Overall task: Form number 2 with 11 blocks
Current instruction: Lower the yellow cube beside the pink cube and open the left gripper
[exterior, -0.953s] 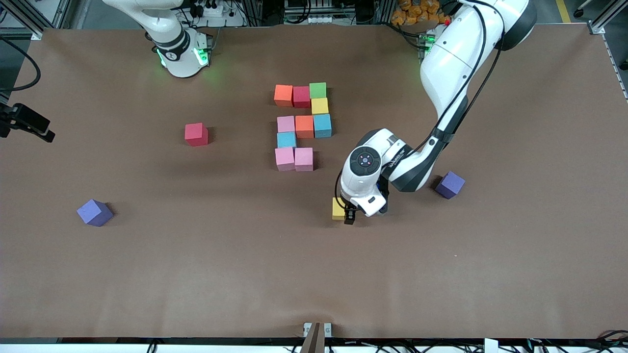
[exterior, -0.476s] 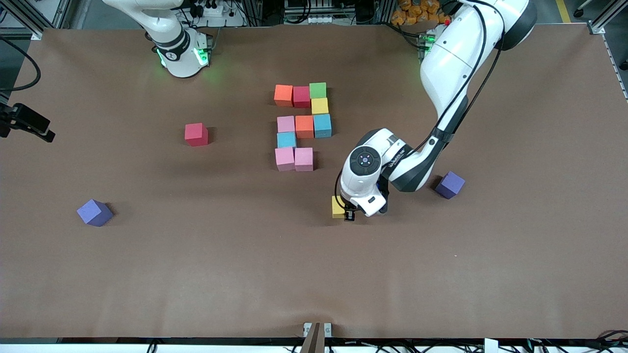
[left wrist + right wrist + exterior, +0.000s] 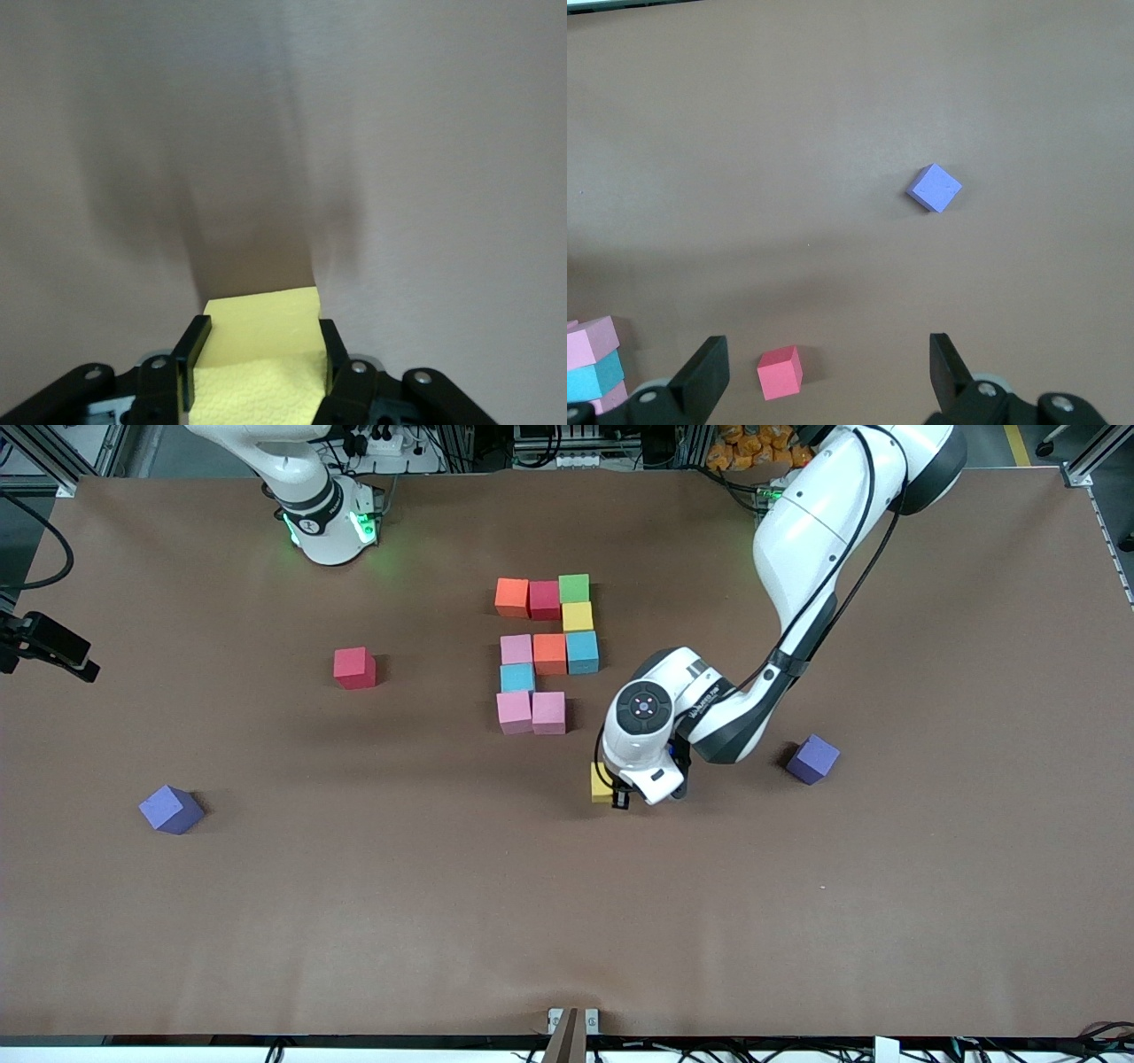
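Note:
My left gripper point(image 3: 612, 792) point(image 3: 263, 329) is shut on a yellow block point(image 3: 601, 782) point(image 3: 261, 363) and holds it just above the table, nearer to the front camera than the number 2 point(image 3: 547, 654). That figure has ten touching blocks: orange point(image 3: 511, 597), dark red and green point(image 3: 574, 588) in its farthest row, yellow point(image 3: 578, 616), then pink, orange, light blue, a light blue point(image 3: 516, 677), and two pink point(image 3: 532, 712) nearest. A red cube point(image 3: 354, 667) point(image 3: 780, 372) lies apart toward the right arm's end. My right gripper point(image 3: 826, 359) is open and empty, high over the table.
Two purple cubes lie loose: one point(image 3: 170, 809) point(image 3: 935, 188) near the right arm's end, one point(image 3: 812, 758) beside the left arm's elbow. The right arm's base point(image 3: 328, 522) stands at the table's back edge. Brown paper covers the table.
My left gripper has moved with the yellow block toward the pink row of the figure. The right arm has not moved.

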`<action>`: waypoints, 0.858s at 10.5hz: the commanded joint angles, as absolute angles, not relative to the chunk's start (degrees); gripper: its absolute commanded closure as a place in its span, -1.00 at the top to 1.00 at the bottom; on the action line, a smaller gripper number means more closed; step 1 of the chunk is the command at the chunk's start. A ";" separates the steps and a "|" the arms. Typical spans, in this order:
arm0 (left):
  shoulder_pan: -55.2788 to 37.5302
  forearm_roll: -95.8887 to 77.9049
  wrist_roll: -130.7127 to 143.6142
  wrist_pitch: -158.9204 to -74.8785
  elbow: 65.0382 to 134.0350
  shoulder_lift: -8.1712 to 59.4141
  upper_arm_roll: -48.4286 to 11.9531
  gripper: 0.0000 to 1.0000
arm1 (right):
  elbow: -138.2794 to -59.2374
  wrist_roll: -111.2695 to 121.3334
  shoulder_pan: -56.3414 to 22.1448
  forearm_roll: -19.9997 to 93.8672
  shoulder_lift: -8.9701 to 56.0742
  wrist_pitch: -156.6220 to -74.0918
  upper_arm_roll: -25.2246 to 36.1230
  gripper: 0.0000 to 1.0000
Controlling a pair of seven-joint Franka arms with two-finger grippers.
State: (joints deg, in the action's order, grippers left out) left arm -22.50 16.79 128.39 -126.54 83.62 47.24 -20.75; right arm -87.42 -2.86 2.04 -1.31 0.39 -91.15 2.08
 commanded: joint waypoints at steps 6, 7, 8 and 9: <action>-21.71 12.66 129.99 -130.13 102.10 34.46 -23.55 -1.00 | -87.10 -2.90 2.55 -0.70 0.53 -90.62 1.49 1.00; -21.80 12.74 132.17 -132.08 103.17 34.45 -23.55 -1.00 | -87.10 -2.90 2.55 -0.70 0.53 -90.62 1.49 1.00; -22.49 12.66 133.93 -133.67 103.44 34.98 -23.55 -1.00 | -87.10 -2.90 2.55 -0.70 0.53 -90.62 1.49 1.00; -22.85 12.74 135.16 -134.38 103.88 35.15 -23.64 -1.00 | -87.01 -2.90 2.55 -0.70 0.53 -90.62 1.49 1.00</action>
State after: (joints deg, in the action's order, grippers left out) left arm -22.61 13.72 133.11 -132.37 101.09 36.82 -23.54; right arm -87.48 -2.86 2.03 -1.30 0.51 -91.11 1.96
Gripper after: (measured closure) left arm 0.463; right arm 0.000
